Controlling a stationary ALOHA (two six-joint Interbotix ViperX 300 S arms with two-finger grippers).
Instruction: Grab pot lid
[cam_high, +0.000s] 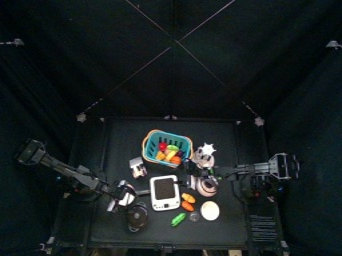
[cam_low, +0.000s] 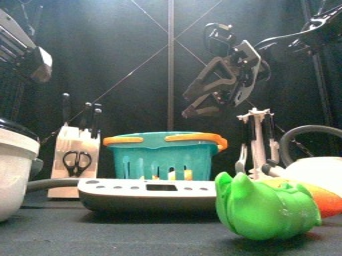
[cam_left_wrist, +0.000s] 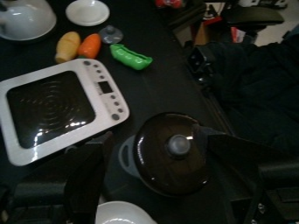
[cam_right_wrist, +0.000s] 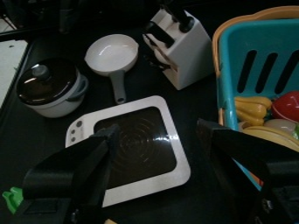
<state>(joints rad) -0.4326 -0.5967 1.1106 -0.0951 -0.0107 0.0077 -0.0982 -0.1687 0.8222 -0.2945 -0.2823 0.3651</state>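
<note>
Pot (cam_left_wrist: 173, 163) with one dark glass lid (cam_left_wrist: 176, 150) sits just beyond the left gripper (cam_left_wrist: 176, 188), near the table's left front in the top view; the lid is still on the pot, its knob (cam_left_wrist: 177, 145) upward. The left gripper's jaws stand wide apart with nothing between them, one on each side of the pot but not touching it.

Counted on the table: one white induction cooker (cam_left_wrist: 61, 107), one teal basket (cam_right_wrist: 267, 63) holding toy food, one white knife block (cam_right_wrist: 177, 42), one small white saucepan (cam_right_wrist: 112, 54), one green toy pepper (cam_left_wrist: 132, 58), one orange carrot (cam_left_wrist: 69, 45), one yellow piece (cam_left_wrist: 91, 44) beside it, one white plate (cam_left_wrist: 87, 11) and one white kettle (cam_left_wrist: 26, 17).

The left arm comes in low from the left, its wrist angled down over the pot. The right arm hangs raised above the cooker, its gripper (cam_right_wrist: 149, 166) empty with jaws spread wide.
</note>
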